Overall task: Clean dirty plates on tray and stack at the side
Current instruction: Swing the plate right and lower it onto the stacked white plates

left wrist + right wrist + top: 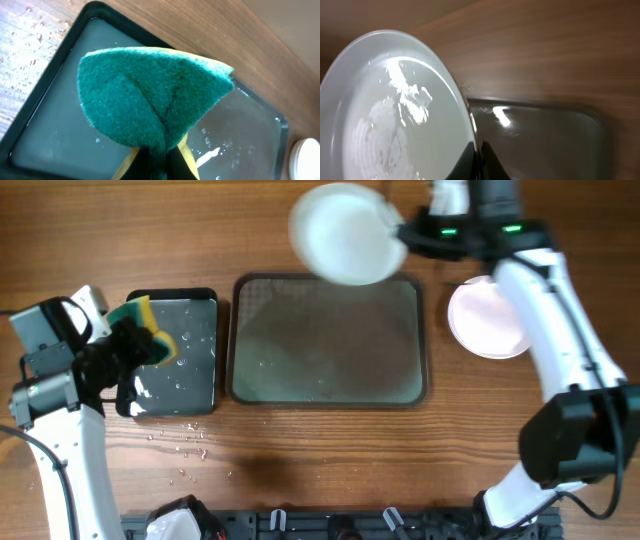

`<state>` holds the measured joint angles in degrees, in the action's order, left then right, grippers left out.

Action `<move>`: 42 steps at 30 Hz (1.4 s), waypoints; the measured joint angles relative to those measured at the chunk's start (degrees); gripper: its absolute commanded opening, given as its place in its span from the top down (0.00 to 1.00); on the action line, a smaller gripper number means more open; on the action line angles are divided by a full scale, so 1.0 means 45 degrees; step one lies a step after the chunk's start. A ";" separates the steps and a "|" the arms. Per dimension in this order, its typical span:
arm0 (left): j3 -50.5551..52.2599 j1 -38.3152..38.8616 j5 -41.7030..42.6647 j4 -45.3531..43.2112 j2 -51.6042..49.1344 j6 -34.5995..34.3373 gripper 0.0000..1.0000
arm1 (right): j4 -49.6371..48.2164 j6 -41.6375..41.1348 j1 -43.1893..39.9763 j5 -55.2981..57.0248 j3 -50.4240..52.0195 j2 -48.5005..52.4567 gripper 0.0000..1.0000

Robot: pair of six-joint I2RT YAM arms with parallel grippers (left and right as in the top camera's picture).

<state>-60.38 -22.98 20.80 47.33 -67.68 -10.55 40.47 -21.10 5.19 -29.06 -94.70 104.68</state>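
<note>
The dark grey-green tray [328, 385] lies in the middle of the table with no plate on it. My right gripper [402, 232] is shut on the rim of a pale aqua plate [343, 235], held tilted above the tray's far edge. In the right wrist view the plate [385, 115] shows wet streaks, with my gripper [479, 159] pinching its edge and the tray [545, 140] below. A white plate [482, 320] rests on the wood right of the tray. My left gripper [135, 348] is shut on a folded green and yellow sponge [148, 320] [150, 95].
A smaller glossy black tray [195, 375] [55, 135] holding water sits left of the big tray, under the sponge. Water drops dot the wood in front of it [185, 445]. The right arm [560, 330] reaches over the table's right side, partly covering the white plate.
</note>
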 measured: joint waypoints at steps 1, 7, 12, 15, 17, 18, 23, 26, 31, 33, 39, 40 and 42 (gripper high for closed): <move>0.0000 0.0223 -0.0146 -0.0058 0.0000 0.0010 0.96 | 0.0452 0.0107 -0.0597 -0.0015 -0.0005 -0.0005 0.96; 0.0000 0.0894 -0.0568 -0.0350 -0.0010 0.0053 0.96 | 0.2987 0.0729 -0.4007 0.1467 0.0005 -0.0005 0.96; 0.0000 0.1039 -0.0661 -0.0442 -0.0364 0.0058 0.96 | 0.4430 0.0753 -0.5202 0.4789 0.0146 -0.0010 0.96; 0.0000 0.1039 -0.0665 -0.0539 -0.0709 0.0063 0.96 | 0.4308 0.0709 -0.5221 0.5863 0.0767 -0.0015 0.96; 0.0000 0.1039 -0.0665 -0.0573 -0.0816 0.0063 0.96 | 0.3925 0.0617 -0.5187 0.6494 0.1506 -0.0019 0.96; 0.0000 0.1039 -0.0665 -0.0578 -0.0821 0.0063 0.96 | 0.3628 0.0568 -0.5187 0.6717 0.1880 -0.0019 0.96; 0.0000 0.1039 -0.0665 -0.0578 -0.0821 0.0092 0.96 | 0.1661 0.0350 -0.5187 0.7286 0.3677 -0.0019 0.44; 0.0000 0.1039 -0.0665 -0.0578 -0.0821 0.0092 0.96 | 0.1127 0.0437 -0.5187 0.7130 0.4041 -0.0019 0.36; 0.0000 0.1039 -0.0665 -0.0568 -0.0821 0.0092 0.96 | 0.0646 0.0933 -0.5178 0.4600 0.4041 -0.0019 0.39; 0.0000 0.1039 -0.0665 -0.0534 -0.0821 0.0092 0.96 | 0.0505 0.1428 -0.5017 0.2550 0.4041 -0.0019 0.40; 0.0000 0.1039 -0.0665 -0.0525 -0.0821 0.0092 0.96 | -0.0083 0.1977 -0.1753 -0.0073 0.4041 -0.0019 0.42; 0.0000 0.1039 -0.0665 -0.0520 -0.0821 0.0092 0.96 | -0.0291 0.2016 -0.0962 0.0121 0.4041 -0.0019 0.38; 0.0000 0.1039 -0.0665 -0.0486 -0.0821 0.0097 0.96 | -0.0884 0.1991 0.0801 0.1161 0.4041 -0.0019 0.32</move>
<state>-60.38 -18.31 17.80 45.15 -71.37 -10.11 36.49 -12.14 8.80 -23.83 -76.51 104.60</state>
